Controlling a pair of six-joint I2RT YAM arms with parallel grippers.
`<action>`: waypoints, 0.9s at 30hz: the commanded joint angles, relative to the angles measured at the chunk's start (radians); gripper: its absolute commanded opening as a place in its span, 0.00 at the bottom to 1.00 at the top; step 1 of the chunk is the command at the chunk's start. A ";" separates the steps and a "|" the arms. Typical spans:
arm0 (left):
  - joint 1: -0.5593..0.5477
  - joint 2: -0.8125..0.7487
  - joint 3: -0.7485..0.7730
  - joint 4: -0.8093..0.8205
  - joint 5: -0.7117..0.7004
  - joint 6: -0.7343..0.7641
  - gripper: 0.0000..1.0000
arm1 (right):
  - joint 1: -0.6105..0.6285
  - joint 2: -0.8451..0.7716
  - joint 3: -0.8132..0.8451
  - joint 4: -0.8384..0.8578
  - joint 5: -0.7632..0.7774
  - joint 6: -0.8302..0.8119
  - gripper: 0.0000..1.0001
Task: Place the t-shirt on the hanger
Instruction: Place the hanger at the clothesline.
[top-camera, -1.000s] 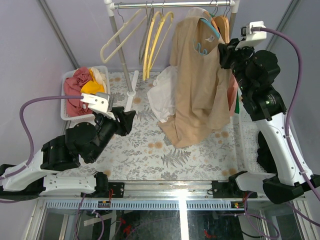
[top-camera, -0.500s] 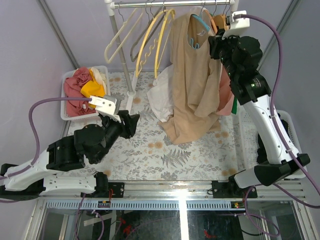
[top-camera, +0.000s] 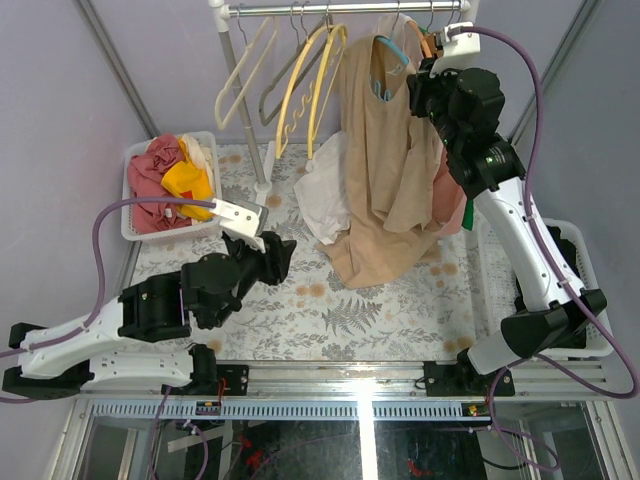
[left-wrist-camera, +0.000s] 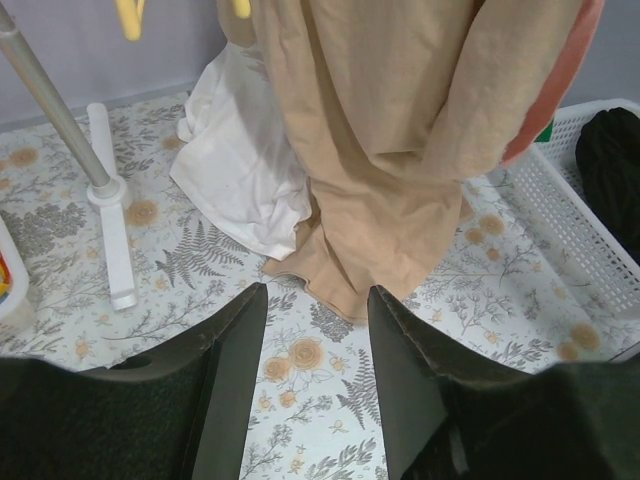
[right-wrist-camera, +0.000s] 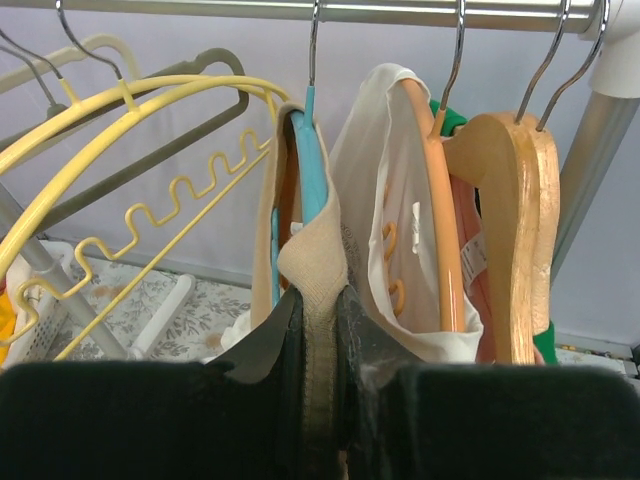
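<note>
The tan t-shirt (top-camera: 385, 160) hangs from the light-blue hanger (top-camera: 390, 55), whose metal hook reaches up to the rail. Its hem trails onto the table. My right gripper (top-camera: 420, 85) is high by the rail, shut on the shirt's ribbed neck band (right-wrist-camera: 315, 265) just beside the blue hanger arm (right-wrist-camera: 312, 170). The gripper (right-wrist-camera: 318, 295) pinches that fabric tight between both fingers. My left gripper (top-camera: 285, 250) hovers well above the table, open and empty (left-wrist-camera: 317, 295), facing the shirt's lower part (left-wrist-camera: 400, 130) a short way ahead.
Yellow hangers (top-camera: 305, 80) and a cream hanger (top-camera: 240, 70) hang left of the shirt; wooden hangers (right-wrist-camera: 520, 200) and a salmon top (top-camera: 455, 205) crowd its right. A white shirt (top-camera: 325, 195) lies by the rack pole (top-camera: 250, 110). Baskets stand at left (top-camera: 135, 225) and right (top-camera: 570, 250).
My right arm has moved left and slightly down, still holding the shirt's neck band. My left arm has moved down and slightly right, still open.
</note>
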 joint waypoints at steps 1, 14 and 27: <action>0.004 -0.003 -0.043 0.106 0.001 -0.029 0.44 | -0.004 -0.024 0.035 0.118 -0.010 -0.008 0.00; 0.004 0.022 -0.267 0.357 0.027 -0.046 0.44 | -0.008 -0.043 0.028 0.000 -0.019 0.040 0.40; 0.054 0.001 -0.376 0.459 0.007 -0.012 0.46 | -0.009 -0.162 0.046 -0.172 -0.139 0.240 0.77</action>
